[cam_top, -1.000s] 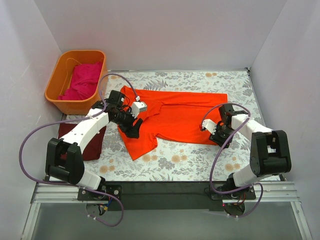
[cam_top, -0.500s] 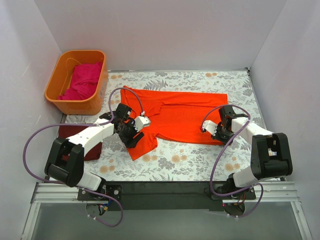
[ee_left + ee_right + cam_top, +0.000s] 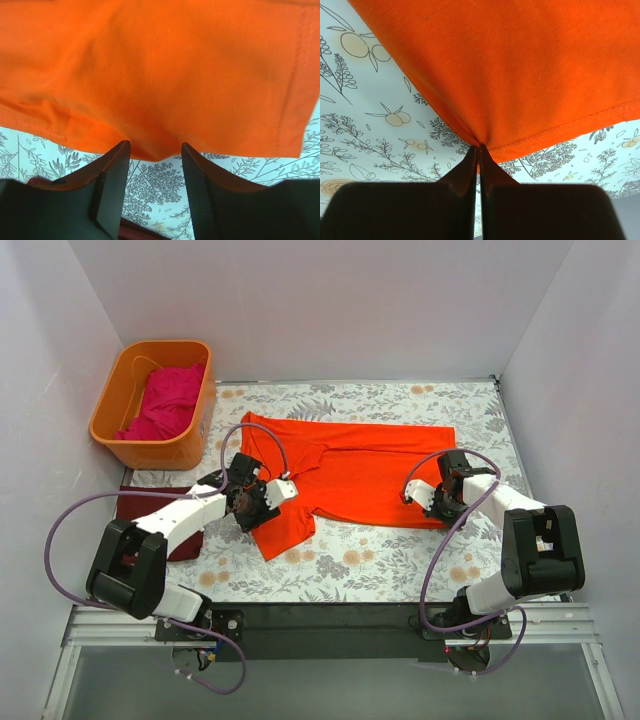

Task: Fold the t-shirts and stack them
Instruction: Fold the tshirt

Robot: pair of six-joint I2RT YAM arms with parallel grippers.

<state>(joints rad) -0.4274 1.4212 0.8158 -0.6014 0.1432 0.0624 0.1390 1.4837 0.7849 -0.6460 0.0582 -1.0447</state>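
The orange-red t-shirt [image 3: 350, 475] lies spread on the floral cloth, a sleeve pointing to the near left. My left gripper [image 3: 252, 508] is open at that sleeve's left edge; in the left wrist view its fingers [image 3: 112, 172] straddle the shirt's edge [image 3: 155, 125]. My right gripper [image 3: 432, 502] is shut on the shirt's near right hem; the right wrist view shows the cloth [image 3: 520, 75] pinched at my fingertips [image 3: 470, 165]. The dark maroon t-shirt [image 3: 185, 525] lies at the table's left edge, partly under my left arm. The magenta-pink t-shirt [image 3: 165, 405] lies in the tub.
The rigid orange plastic tub [image 3: 120, 405] stands at the far left, on the floral tablecloth [image 3: 400, 550]. White walls close in the left, back and right sides. Purple cables loop from both arms.
My left gripper has moved down and left from over the shirt's collar area to the sleeve's left edge. The right gripper has just closed on the hem.
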